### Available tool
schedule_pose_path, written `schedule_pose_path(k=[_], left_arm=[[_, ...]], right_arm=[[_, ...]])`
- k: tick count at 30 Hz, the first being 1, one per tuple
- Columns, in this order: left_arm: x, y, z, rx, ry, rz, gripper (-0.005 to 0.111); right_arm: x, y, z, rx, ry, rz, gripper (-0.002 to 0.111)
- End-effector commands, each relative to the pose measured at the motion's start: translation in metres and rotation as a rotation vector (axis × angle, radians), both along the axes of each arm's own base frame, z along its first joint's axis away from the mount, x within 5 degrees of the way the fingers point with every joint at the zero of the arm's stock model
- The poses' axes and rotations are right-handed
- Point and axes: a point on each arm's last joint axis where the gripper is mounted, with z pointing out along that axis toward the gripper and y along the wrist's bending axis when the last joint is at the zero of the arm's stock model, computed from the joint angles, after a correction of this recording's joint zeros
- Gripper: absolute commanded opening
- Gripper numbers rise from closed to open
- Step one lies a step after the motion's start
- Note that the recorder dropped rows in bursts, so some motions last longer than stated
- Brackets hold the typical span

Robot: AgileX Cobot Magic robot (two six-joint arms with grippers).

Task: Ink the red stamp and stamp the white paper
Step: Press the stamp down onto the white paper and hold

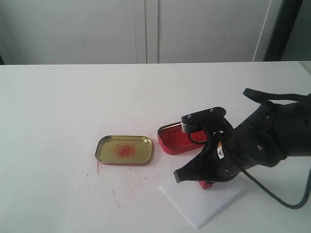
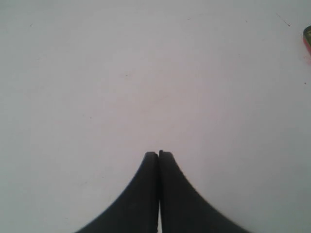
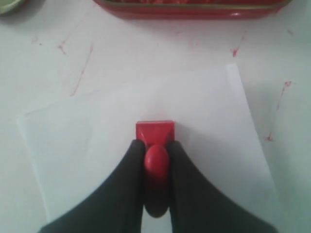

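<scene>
My right gripper [image 3: 155, 145] is shut on the round knob of the red stamp [image 3: 155, 131], whose square base sits over the middle of the white paper [image 3: 204, 121]. In the exterior view the same gripper [image 1: 204, 180] hangs low over the paper [image 1: 204, 206], and only a sliver of the stamp [image 1: 207, 185] shows beneath the arm. I cannot tell whether the base touches the sheet. The left gripper [image 2: 159, 154] is shut on nothing above bare white tabletop; it is out of the exterior view.
The red ink tin [image 1: 176, 141] lies just behind the paper, its edge [image 3: 194, 8] close to the sheet. A gold lid [image 1: 124, 149] with a red smear rests to the left. Red ink streaks [image 1: 114, 196] mark the table.
</scene>
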Motion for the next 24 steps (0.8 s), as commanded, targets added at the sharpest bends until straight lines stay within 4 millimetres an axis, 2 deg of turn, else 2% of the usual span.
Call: schedule_pose_path(k=[1, 24], left_arm=[[-0.0002, -0.0005, -0.0024, -0.006, 0.004, -0.007, 0.000], [-0.0002, -0.0005, -0.0024, -0.006, 0.004, -0.007, 0.000]], right_arm=[[0.0003, 0.0016, 0.0097, 0.041, -0.049, -0.001, 0.000], [0.0021, 0.0009, 0.0135, 0.015, -0.093, 0.050, 0.000]])
